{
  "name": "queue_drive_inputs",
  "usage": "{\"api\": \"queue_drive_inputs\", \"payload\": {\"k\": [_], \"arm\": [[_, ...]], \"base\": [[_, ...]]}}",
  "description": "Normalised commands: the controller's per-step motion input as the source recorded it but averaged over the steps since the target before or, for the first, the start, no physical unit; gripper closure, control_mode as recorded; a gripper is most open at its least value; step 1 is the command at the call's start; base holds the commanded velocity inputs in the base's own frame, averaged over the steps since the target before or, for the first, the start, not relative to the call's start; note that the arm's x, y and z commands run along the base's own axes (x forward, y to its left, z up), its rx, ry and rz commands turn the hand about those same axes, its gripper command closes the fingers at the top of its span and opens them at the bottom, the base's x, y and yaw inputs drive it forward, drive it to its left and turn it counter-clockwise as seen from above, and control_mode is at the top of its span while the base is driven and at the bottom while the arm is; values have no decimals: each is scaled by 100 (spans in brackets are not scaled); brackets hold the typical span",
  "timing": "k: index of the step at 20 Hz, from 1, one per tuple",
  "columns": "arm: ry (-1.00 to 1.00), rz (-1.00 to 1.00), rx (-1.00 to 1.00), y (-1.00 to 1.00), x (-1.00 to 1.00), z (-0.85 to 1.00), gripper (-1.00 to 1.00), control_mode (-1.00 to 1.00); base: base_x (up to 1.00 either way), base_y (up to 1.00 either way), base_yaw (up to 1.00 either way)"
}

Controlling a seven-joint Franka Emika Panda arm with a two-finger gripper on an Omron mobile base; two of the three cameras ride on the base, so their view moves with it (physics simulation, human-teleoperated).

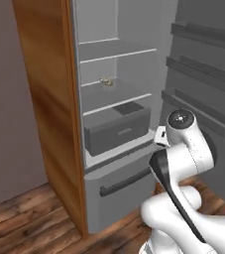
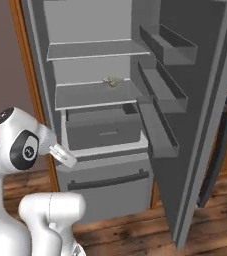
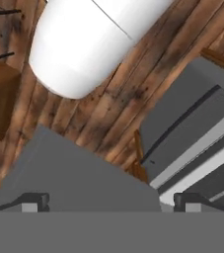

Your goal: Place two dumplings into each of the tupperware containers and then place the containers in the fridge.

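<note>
The fridge (image 1: 121, 191) (image 2: 105, 187) stands open, its door (image 2: 200, 115) swung out to the right. On its middle shelf lie small tan-olive dumplings (image 1: 105, 81) (image 2: 112, 81). At this distance I cannot make out the see-through tupperware containers. My gripper (image 3: 111, 202) is open with nothing between its fingers and points down at the floor in front of the fridge. The hand view shows the fridge's lower drawer front (image 3: 182, 128) with its dark handle. The arm's elbow is folded up in front of the fridge, well below and short of the dumplings.
A grey drawer (image 1: 116, 130) (image 2: 102, 129) sits under the middle shelf, and a bare shelf (image 2: 97, 49) lies above. Door bins (image 2: 160, 100) jut from the open door. The fridge's wood-panelled side (image 1: 47, 99) rises at the left. Wooden floor (image 3: 108, 123) lies below.
</note>
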Motion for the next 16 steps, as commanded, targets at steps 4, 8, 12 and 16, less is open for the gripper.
{"api": "queue_drive_inputs", "payload": {"k": [4, 8, 12, 16], "arm": [[0, 0, 0, 0, 0, 0, -100, 100], [0, 0, 0, 0, 0, 0, -100, 100], [0, 0, 0, 0, 0, 0, -100, 100], [0, 0, 0, 0, 0, 0, -100, 100]], "base": [[-75, -10, -52], [-84, -35, -38], [-92, -64, -24], [-88, -15, -20]]}}
